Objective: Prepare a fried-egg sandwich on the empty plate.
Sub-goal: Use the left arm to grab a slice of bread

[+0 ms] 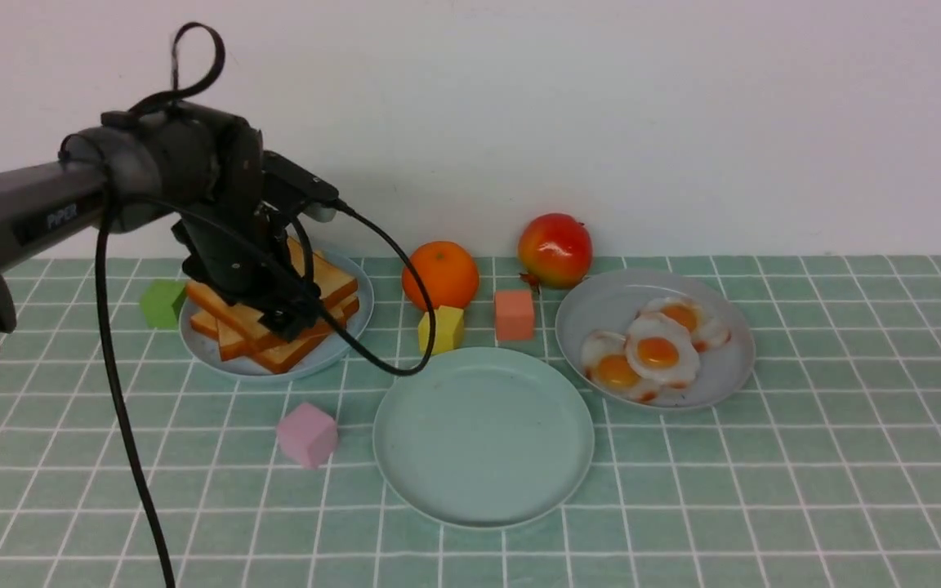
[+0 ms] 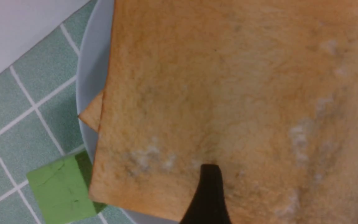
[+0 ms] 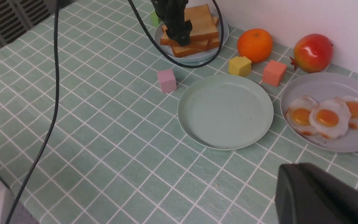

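While left jaws gape over porous square toast point(image 2: 228, 77), right jaws sit pressed together.

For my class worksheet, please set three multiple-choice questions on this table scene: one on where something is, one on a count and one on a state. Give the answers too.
1. The pink cube lies:
A. on a plate
B. on the tablecloth, to the robot's left of the mint-green plate
C. stacked on another cube

2. How many fried eggs are on the grey plate?
A. two
B. three
C. five

3. The mint-green plate is:
A. upside down
B. piled with food
C. upright and empty

Answers:
1 B: the cube sits alone on the checked cloth beside that plate.
2 B: three orange yolks show on the grey plate.
3 C: the plate's bare inside shows in both the front and right wrist views.
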`<action>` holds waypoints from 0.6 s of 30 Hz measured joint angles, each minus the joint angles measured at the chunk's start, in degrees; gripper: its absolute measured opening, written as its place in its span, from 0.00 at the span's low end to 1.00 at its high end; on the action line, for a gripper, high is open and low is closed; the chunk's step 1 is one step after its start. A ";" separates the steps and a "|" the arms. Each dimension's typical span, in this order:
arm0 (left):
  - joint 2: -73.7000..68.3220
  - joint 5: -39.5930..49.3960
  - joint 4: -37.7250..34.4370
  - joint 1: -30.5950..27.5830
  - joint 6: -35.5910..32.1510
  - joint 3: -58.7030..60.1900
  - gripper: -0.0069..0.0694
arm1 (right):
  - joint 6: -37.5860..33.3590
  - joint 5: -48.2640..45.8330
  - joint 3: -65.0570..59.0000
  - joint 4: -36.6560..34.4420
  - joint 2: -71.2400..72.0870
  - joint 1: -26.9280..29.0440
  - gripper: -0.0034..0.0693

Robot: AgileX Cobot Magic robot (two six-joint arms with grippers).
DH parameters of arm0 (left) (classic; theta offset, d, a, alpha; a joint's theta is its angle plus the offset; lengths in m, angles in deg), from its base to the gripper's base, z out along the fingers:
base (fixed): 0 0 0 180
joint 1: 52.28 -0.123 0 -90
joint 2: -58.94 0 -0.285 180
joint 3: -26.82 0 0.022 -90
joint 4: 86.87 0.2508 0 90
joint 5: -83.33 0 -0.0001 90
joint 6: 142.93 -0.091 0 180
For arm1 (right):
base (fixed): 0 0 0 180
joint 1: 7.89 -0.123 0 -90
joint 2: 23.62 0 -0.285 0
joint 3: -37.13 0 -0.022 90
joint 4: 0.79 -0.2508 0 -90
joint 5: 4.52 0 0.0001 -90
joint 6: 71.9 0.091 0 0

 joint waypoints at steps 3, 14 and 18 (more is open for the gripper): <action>-0.69 0.13 0.13 0.00 -0.11 -0.39 0.80 | 0.00 0.00 0.00 0.00 0.00 0.00 0.07; -0.42 0.97 0.13 0.25 -0.49 -0.63 0.56 | 0.00 0.00 0.00 0.00 0.00 0.00 0.07; 2.54 2.57 -0.15 0.19 -0.49 -0.27 0.32 | 0.00 0.00 0.00 0.00 0.00 0.00 0.07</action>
